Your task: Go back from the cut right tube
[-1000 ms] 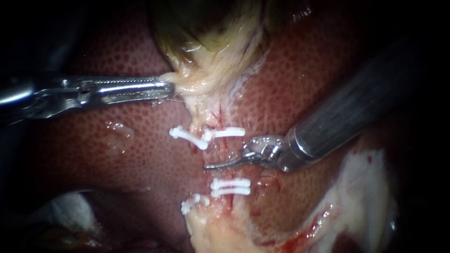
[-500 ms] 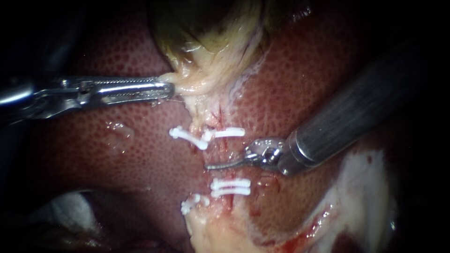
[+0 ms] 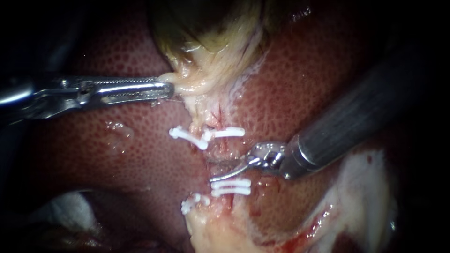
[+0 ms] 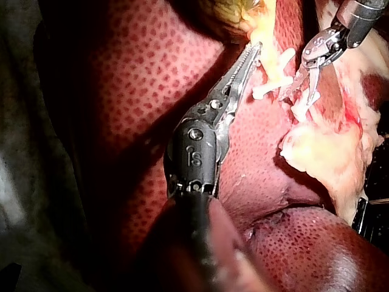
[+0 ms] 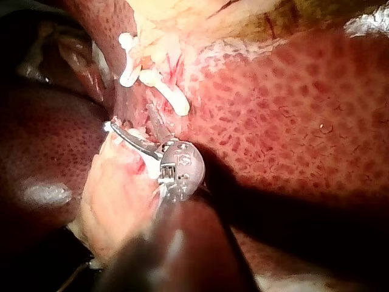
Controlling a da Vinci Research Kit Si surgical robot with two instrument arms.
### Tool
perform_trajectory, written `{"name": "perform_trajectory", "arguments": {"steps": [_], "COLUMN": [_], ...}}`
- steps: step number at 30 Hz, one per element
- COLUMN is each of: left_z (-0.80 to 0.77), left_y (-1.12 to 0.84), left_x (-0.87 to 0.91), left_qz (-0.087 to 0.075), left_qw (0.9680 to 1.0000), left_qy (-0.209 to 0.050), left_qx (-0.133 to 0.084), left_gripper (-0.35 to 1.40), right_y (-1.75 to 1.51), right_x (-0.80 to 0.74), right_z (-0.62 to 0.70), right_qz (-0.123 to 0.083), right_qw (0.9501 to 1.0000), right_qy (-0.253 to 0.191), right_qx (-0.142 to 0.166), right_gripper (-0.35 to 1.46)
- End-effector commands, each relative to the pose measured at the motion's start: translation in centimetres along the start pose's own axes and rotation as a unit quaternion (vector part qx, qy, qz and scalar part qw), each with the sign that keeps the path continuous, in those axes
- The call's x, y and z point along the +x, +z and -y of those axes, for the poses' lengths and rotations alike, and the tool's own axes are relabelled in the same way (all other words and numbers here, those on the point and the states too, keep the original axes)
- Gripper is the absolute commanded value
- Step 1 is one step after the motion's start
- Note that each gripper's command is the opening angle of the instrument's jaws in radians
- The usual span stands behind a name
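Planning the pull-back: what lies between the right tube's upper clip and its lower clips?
The curved tip of the right instrument lies across that gap, nearer the lower clips than the upper clip; the endoscope view shows it.

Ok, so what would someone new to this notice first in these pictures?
The white clips, in an upper and a lower group mid-view, stand out against the mottled red liver. My right instrument reaches in between those groups. My left instrument has its jaws shut on pale tissue just under the gallbladder.
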Motion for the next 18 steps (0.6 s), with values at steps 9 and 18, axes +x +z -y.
{"name": "perform_trajectory", "arguments": {"steps": [9,18], "left_z": [0.05,0.06], "left_y": [0.0,0.01], "left_x": [-0.01,-0.01], "left_qz": [0.0,0.0], "left_qw": [1.0,1.0], "left_qy": [0.0,0.0], "left_qx": [-0.001,0.0], "left_gripper": [-0.35,-0.35], "right_y": [-0.45,-1.01], "right_x": [0.1,0.27], "right_z": [0.4,0.52], "right_qz": [-0.014,0.008], "right_qw": [0.9901,0.9745], "right_qy": [-0.104,-0.162], "right_qx": [-0.093,-0.154], "right_gripper": [1.43,1.43]}}
